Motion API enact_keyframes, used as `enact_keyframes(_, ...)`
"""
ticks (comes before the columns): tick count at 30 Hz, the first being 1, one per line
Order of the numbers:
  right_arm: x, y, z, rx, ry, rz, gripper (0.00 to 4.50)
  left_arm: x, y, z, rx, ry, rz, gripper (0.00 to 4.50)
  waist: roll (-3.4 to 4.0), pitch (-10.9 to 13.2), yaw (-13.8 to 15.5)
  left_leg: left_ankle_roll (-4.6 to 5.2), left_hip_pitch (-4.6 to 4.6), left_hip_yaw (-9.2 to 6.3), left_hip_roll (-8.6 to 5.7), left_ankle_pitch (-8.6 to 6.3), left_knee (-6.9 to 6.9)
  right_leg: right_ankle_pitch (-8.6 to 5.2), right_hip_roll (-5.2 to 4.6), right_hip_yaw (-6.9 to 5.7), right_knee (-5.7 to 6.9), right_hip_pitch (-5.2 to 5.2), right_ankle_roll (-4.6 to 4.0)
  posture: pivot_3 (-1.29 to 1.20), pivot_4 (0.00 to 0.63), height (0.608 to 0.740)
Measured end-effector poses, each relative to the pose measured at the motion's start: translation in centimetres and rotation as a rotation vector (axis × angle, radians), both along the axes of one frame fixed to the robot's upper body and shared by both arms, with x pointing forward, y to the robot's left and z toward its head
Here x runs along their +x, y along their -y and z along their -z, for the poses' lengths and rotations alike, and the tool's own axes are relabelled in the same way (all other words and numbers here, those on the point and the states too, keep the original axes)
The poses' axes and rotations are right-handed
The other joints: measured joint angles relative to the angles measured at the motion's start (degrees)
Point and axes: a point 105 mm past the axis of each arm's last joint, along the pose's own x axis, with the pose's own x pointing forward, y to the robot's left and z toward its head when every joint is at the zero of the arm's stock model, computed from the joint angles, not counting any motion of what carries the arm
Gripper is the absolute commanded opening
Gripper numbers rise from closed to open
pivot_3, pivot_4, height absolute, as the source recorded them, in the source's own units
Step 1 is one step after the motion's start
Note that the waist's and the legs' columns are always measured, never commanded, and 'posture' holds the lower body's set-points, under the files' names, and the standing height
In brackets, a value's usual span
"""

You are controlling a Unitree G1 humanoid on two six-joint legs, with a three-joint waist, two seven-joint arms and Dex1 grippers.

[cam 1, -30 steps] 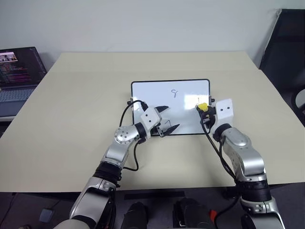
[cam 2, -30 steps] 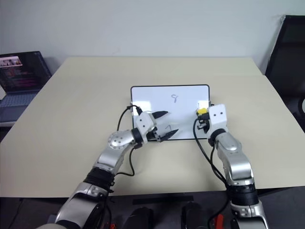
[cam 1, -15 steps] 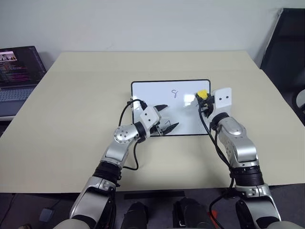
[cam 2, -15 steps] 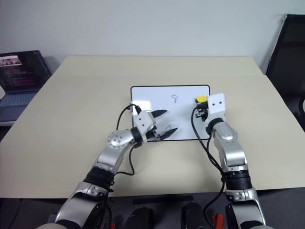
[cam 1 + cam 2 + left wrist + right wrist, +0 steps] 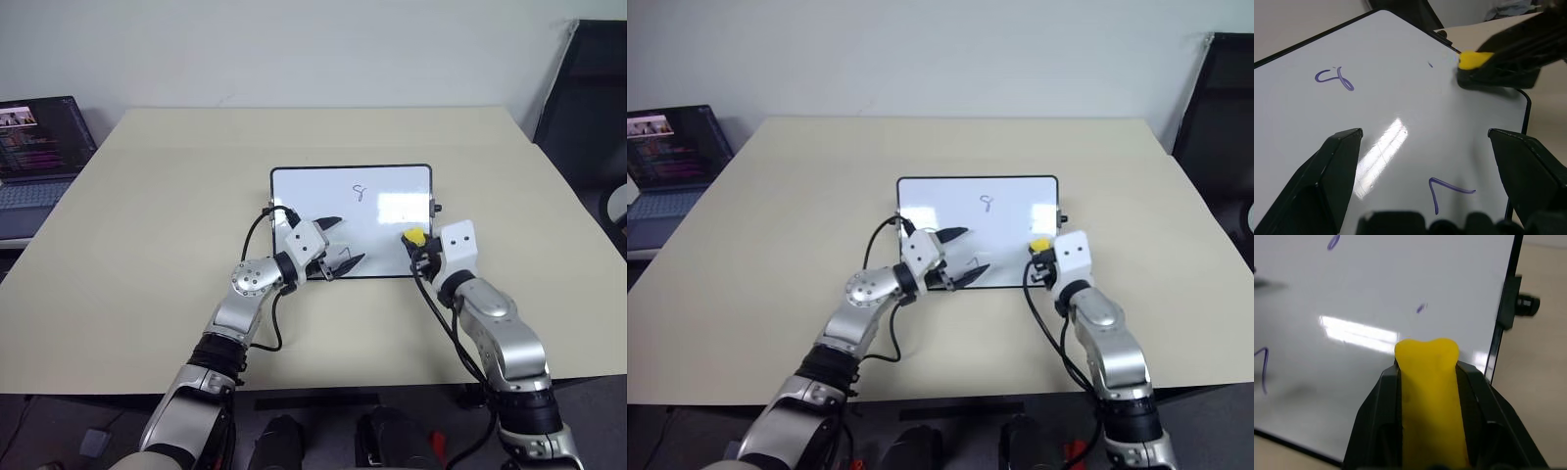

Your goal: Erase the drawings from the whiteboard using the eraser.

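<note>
The whiteboard (image 5: 382,181) lies flat in the middle of the table. Its drawings are a looped squiggle (image 5: 360,191) near the far edge, a hooked stroke (image 5: 1449,187) near the front edge, and a tiny speck (image 5: 1421,308) toward the right side. My right gripper (image 5: 417,245) is shut on the yellow eraser (image 5: 415,236), whose tip sits over the board's near right part and seems to touch it. Over the board's front left part, my left gripper (image 5: 343,243) hangs open and holds nothing, with the hooked stroke between its fingers.
An open laptop (image 5: 34,147) stands at the table's far left edge. A black chair (image 5: 598,98) is beyond the right side. The beige table (image 5: 147,245) stretches wide around the board.
My right gripper pushed the eraser toward the board's far right side, then pulled it back toward the front edge. The stroke there has shrunk to a speck. The left gripper stayed put.
</note>
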Motion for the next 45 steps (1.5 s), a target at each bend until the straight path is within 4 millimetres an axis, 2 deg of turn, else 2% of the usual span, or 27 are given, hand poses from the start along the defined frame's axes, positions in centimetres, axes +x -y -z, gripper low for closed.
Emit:
enact_keyframes(3,-0.3,-0.1,0.3,0.0,-0.015,0.001,1.15,0.0,0.2,-0.1,-0.005,0.001,0.006,4.5,0.0,0.0,0.0,0.0,0.0,0.0,0.0,0.0,0.02,0.0,0.0,-0.01,0.0,0.0,0.0,0.0,0.15,0.74)
enact_keyframes(7,0.0,0.0,-0.2,0.003,0.006,0.005,1.15,-0.1,0.5,-0.1,-0.012,0.0,0.012,4.5,-0.02,0.0,0.0,0.0,-0.01,0.01,-0.01,0.0,0.01,0.0,0.0,-0.01,-0.02,-0.01,0.01,0.0,0.15,0.74)
enact_keyframes(12,1.8,0.4,-2.4,0.012,0.1,0.024,1.15,0.0,0.8,-0.3,-0.016,0.005,0.019,4.5,-0.04,0.1,0.0,0.0,-0.11,0.01,-0.02,0.0,-0.06,0.01,0.01,-0.02,-0.07,-0.09,0.01,0.0,0.15,0.74)
enact_keyframes(16,3.3,-0.4,-4.0,0.037,0.157,0.022,1.15,0.0,0.8,-0.3,-0.013,0.003,0.024,4.5,-0.03,0.1,-0.1,0.0,-0.14,0.01,0.0,0.0,-0.25,0.0,0.03,-0.02,-0.22,-0.12,0.0,0.0,0.15,0.74)
enact_keyframes(25,4.3,-1.8,-4.0,0.011,0.176,-0.016,1.15,0.1,0.5,-0.2,-0.003,0.004,0.018,4.5,-0.04,0.1,-0.2,0.0,0.01,0.14,0.01,0.0,-0.22,0.01,0.01,0.11,-0.09,-0.1,0.01,0.0,0.15,0.74)
enact_keyframes(29,4.0,-1.6,-3.6,-0.025,0.151,-0.034,1.15,0.0,0.2,0.0,-0.003,0.002,0.002,4.5,-0.04,0.1,-0.3,0.01,0.06,0.11,0.04,0.01,-0.19,0.01,0.05,0.1,-0.01,-0.07,0.01,0.0,0.15,0.74)
enact_keyframes(33,2.9,-1.3,-2.7,-0.045,0.119,-0.046,1.15,0.1,-0.5,0.1,0.009,0.001,-0.014,4.5,-0.04,0.1,-0.2,0.01,0.03,0.14,0.03,0.01,-0.19,0.0,0.04,0.13,-0.05,-0.07,0.0,0.0,0.15,0.74)
enact_keyframes(38,0.9,-0.3,-0.5,-0.079,0.027,-0.06,1.15,-0.1,-0.7,0.4,0.009,-0.009,-0.021,4.5,-0.09,0.0,0.1,0.0,0.03,0.12,-0.01,0.0,-0.14,0.02,-0.02,0.11,-0.14,-0.01,0.03,0.0,0.15,0.74)
enact_keyframes(45,0.3,0.4,-0.2,-0.085,0.003,-0.046,1.15,-0.3,-0.4,0.2,0.007,-0.004,-0.012,4.5,-0.1,0.0,0.1,0.01,0.01,0.1,-0.01,0.01,0.0,0.03,-0.01,0.09,-0.14,0.02,0.05,0.0,0.15,0.74)
